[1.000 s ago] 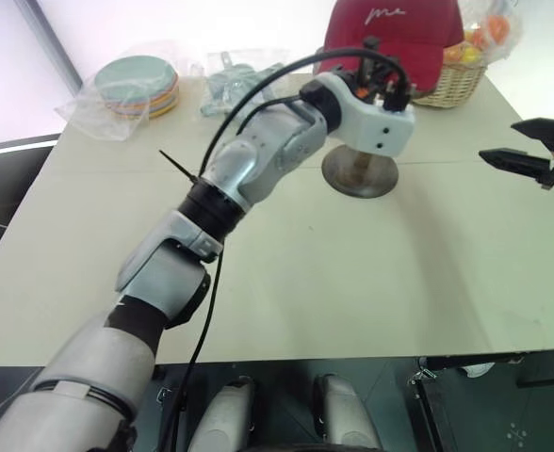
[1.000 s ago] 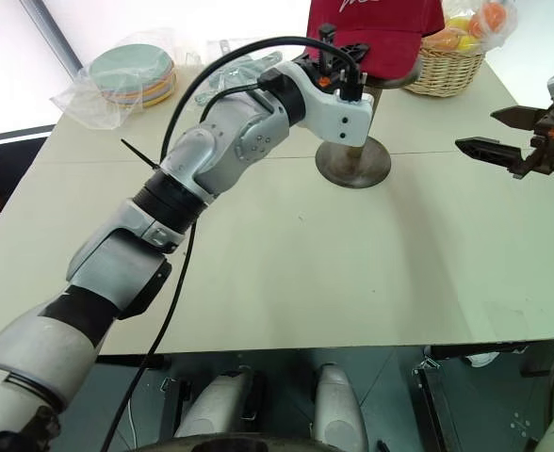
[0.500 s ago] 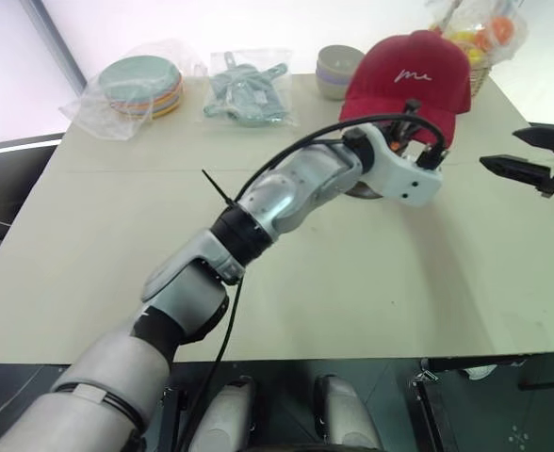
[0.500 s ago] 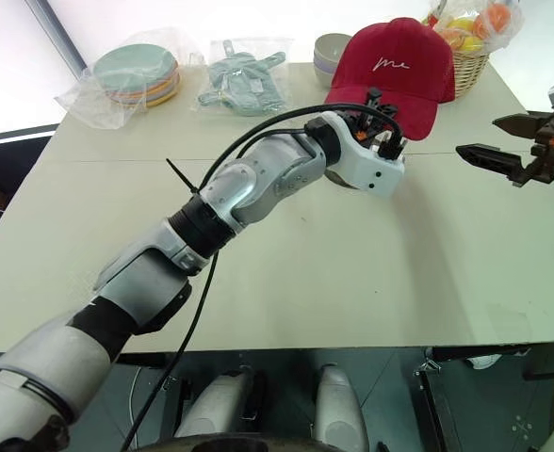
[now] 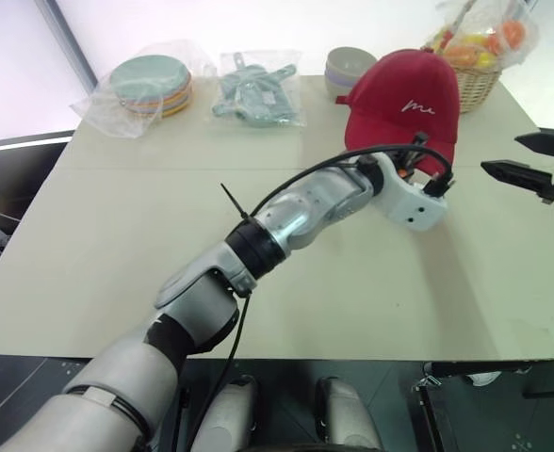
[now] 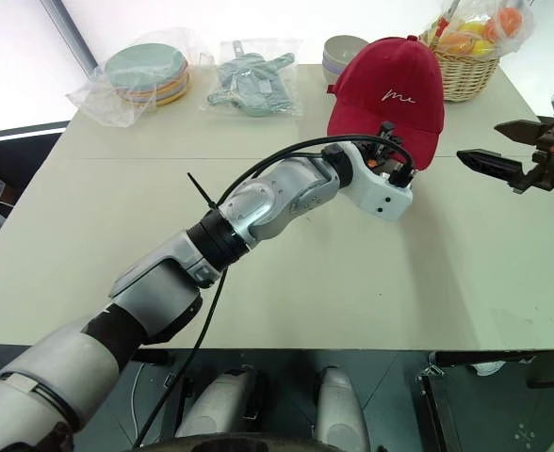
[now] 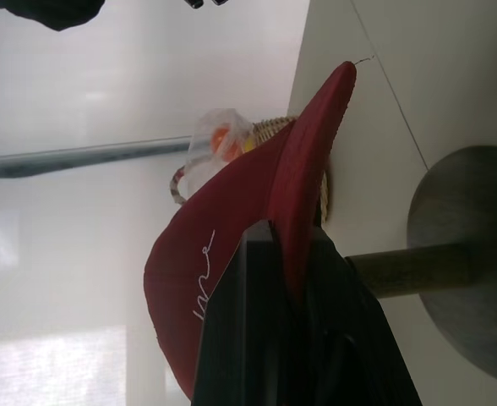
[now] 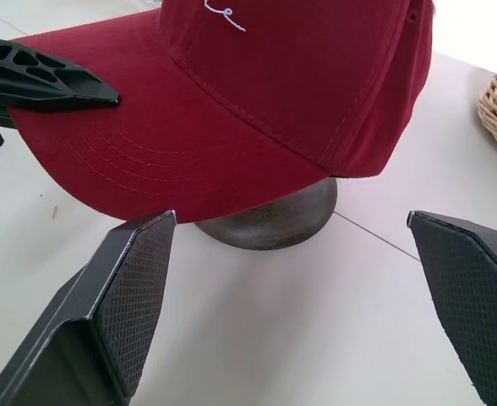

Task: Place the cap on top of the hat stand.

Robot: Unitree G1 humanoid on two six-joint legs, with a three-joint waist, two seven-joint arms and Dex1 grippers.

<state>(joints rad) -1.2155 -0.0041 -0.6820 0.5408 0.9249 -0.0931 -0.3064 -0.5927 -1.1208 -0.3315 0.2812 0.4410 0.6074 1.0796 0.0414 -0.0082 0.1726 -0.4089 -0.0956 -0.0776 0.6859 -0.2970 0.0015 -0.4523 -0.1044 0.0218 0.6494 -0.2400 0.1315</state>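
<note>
Upper left of the head view: bagged plates (image 5: 151,83) and a bagged pale-green item (image 5: 256,88), untouched and well apart from the work. Centre right: the left gripper (image 5: 426,173) is clamped shut on the brim of the cap (image 5: 406,101), whose crown sits over the hat stand (image 7: 451,259); in the left wrist view the post and round base lie directly below the cap. Step in hand, by my judgement: seating the cap on the stand's top, nearly complete. The next move calls for letting go of the brim and drawing clear without dragging the cap askew. Far right: the right gripper (image 5: 533,169) hangs with its jaws apart, holding nothing. Against a second ago, the cap has come down and forward in the frame, now hiding the stand's base in the head views.
</note>
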